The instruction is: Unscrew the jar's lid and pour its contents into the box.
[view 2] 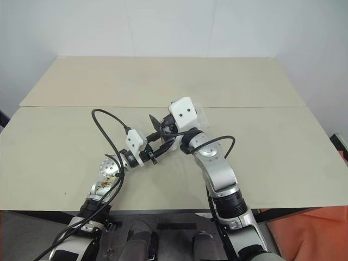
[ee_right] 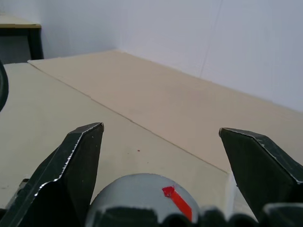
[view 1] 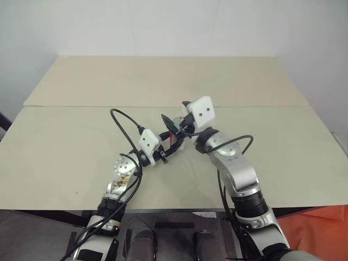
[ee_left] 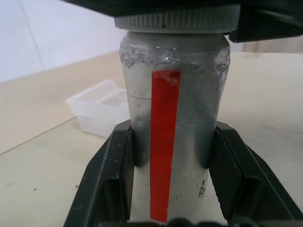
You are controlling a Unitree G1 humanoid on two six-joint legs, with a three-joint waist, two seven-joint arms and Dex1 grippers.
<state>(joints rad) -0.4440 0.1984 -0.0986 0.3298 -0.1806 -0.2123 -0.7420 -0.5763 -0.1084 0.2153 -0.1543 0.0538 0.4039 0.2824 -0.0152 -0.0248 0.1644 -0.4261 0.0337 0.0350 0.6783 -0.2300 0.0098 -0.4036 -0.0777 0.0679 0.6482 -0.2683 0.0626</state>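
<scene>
The jar (ee_left: 175, 142), silvery-grey with a red vertical band, stands upright between the black fingers of my left gripper (ee_left: 173, 130), which is shut on its body above the table. Its ribbed grey lid (ee_left: 175, 21) sits on top. My right gripper (ee_right: 158, 130) hovers over the lid (ee_right: 142, 194), open, with one finger out to each side and apart from it. In the head views both grippers meet over the middle of the table, left gripper (view 1: 169, 142) below right gripper (view 1: 174, 124). The clear box (ee_left: 97, 106) rests on the table just beyond, partly behind my right wrist (view 2: 200, 116).
The beige table (view 1: 65, 136) has a seam (view 1: 81, 106) across it where a second panel begins. A white wall runs behind it. The table's front edge (view 1: 179, 209) lies close below my arms. An orange object (view 1: 321, 228) sits low past the front right corner.
</scene>
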